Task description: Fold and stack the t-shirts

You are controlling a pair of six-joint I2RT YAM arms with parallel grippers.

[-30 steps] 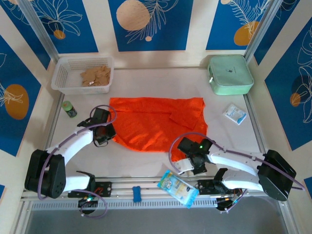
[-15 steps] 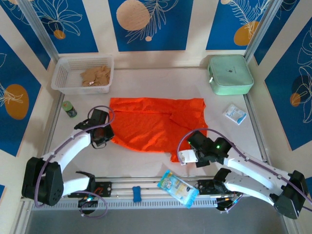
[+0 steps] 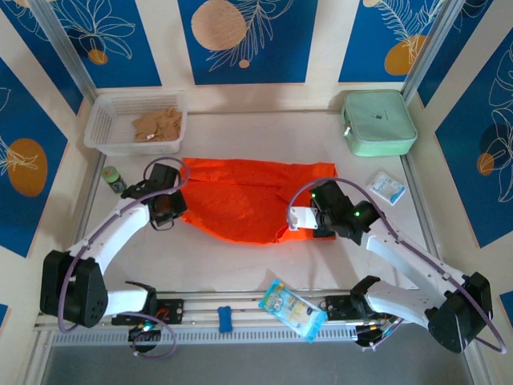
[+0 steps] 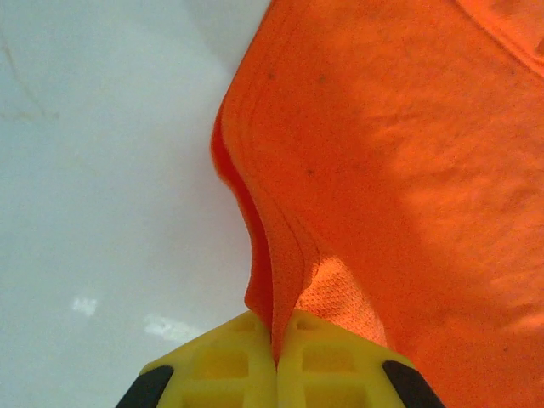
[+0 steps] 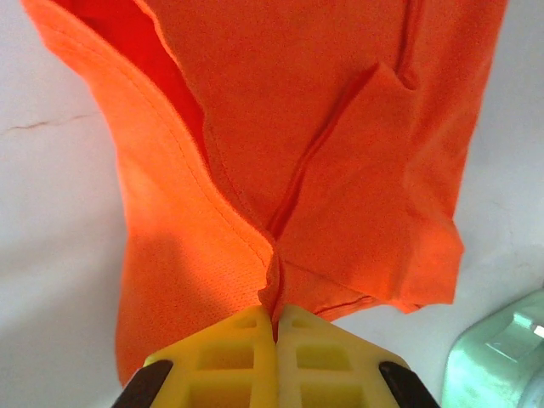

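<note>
Clamping t-shirt (image 3: 240, 200), left pincer (image 4: 276, 340), right pincer (image 5: 276, 319), basket (image 3: 98, 120), case (image 3: 378, 122), perhaps bottle (image 3: 112, 175)

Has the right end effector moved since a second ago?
Yes. Shut on the t-shirt, the right end effector has moved away from the front rail, toward the mint-green case.
</note>
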